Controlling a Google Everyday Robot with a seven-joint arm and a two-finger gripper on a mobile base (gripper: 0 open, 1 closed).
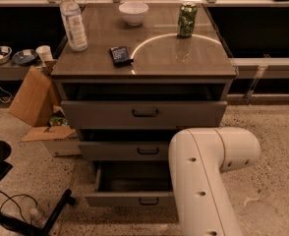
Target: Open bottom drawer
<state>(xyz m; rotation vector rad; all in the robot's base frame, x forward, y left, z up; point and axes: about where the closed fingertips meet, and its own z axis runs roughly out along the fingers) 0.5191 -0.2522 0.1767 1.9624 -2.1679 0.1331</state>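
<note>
The bottom drawer (130, 198) of the grey-brown cabinet is pulled out, showing its plain grey inside (134, 177) and a small dark bar handle (148, 201) at the centre of its shallow front. The middle drawer (130, 150) and top drawer (144, 113) stand slightly out. My white arm (203, 181) fills the lower right in front of the cabinet and covers the right end of the bottom drawer. The gripper is out of view.
On the cabinet top (154, 58) stand a water bottle (73, 21), a white bowl (133, 13), a green can (186, 19) and a dark packet (120, 55). A cardboard box (34, 100) leans at the left. A black chair base (16, 210) is at lower left.
</note>
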